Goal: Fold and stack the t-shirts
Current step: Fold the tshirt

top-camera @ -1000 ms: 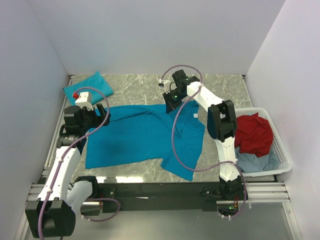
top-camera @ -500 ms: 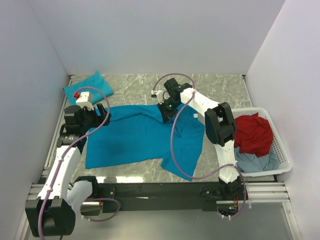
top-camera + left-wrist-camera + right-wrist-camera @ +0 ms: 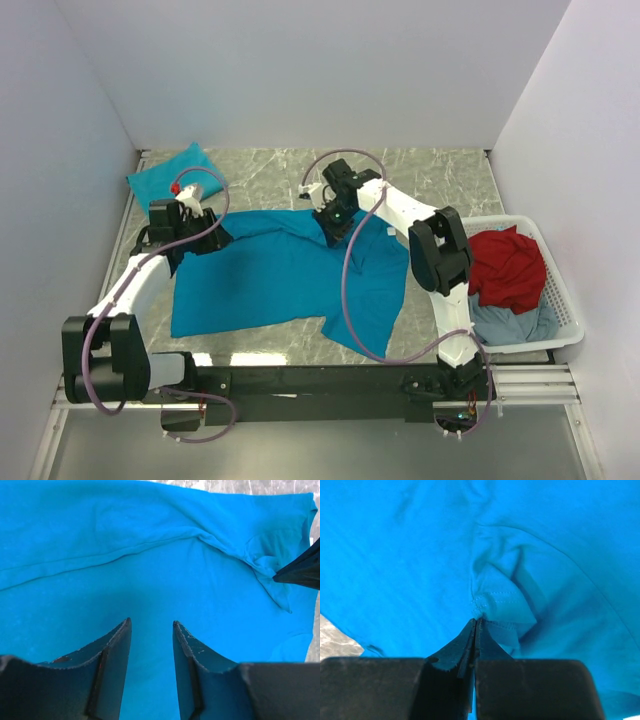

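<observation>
One folded t-shirt (image 3: 175, 172) lies done at the upper left, the spread t-shirt (image 3: 270, 280) at frame centre is yet to fold and stack: my right claw (image 3: 475, 622) is pinched tight on its cloth, my left claw (image 3: 150, 625) hangs open and empty above it

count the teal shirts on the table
2: a spread shirt in the middle, a folded shirt at the far left corner. The basket could hide more.

I see a spread t-shirt (image 3: 270, 275) on the desk (image 3: 445, 180), a folded t-shirt (image 3: 172, 172) behind it (far left), and a basket (image 3: 566, 312) at its right.
</observation>
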You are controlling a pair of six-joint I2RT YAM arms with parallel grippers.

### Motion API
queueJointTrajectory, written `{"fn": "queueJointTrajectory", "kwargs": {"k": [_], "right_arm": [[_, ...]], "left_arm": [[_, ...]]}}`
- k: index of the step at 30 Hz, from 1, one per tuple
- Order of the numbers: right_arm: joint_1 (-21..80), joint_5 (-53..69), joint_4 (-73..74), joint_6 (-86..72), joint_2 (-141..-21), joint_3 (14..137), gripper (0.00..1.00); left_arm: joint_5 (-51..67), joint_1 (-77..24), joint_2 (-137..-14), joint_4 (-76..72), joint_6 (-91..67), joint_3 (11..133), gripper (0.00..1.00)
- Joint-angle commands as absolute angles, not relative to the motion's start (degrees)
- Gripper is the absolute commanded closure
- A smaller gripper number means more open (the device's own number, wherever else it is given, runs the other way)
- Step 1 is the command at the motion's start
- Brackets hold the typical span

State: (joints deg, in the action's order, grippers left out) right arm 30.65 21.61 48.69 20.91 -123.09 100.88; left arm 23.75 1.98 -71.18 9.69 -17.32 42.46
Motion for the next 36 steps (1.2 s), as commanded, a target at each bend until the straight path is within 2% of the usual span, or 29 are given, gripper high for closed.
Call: {"fn": "queueJointTrajectory", "kwargs": {"k": [1, 13, 28, 33, 34, 36], "right_arm": [[32.5, 20.9, 48.8, 21.7, -119.8, 102.7, 1.0], [35.2, 21.1, 52.6, 20.1, -124.5, 110.2, 1.0], [38.8, 20.7, 54.1, 18.1, -129.0, 113.8, 0.99], [40.4, 23.0, 54.4, 14.7, -131.8, 117.5, 0.89], [40.4, 23.4, 54.8, 14.2, -132.4, 119.1, 0.8], [40.4, 23.7, 55.0, 13.7, -133.3, 120.4, 0.7]], "left_arm": [[27.1, 1.5, -72.0, 10.0, -17.5, 45.4, 0.56], [23.4, 1.6, -67.2, 11.1, -15.6, 43.4, 0.52], [22.7, 1.6, -66.3, 11.7, -15.3, 43.4, 0.5], [21.8, 1.6, -66.2, 12.0, -15.2, 43.5, 0.49], [21.5, 1.6, -66.0, 12.0, -15.1, 43.5, 0.49], [20.5, 1.6, -65.4, 12.2, -15.0, 43.4, 0.48]]}}
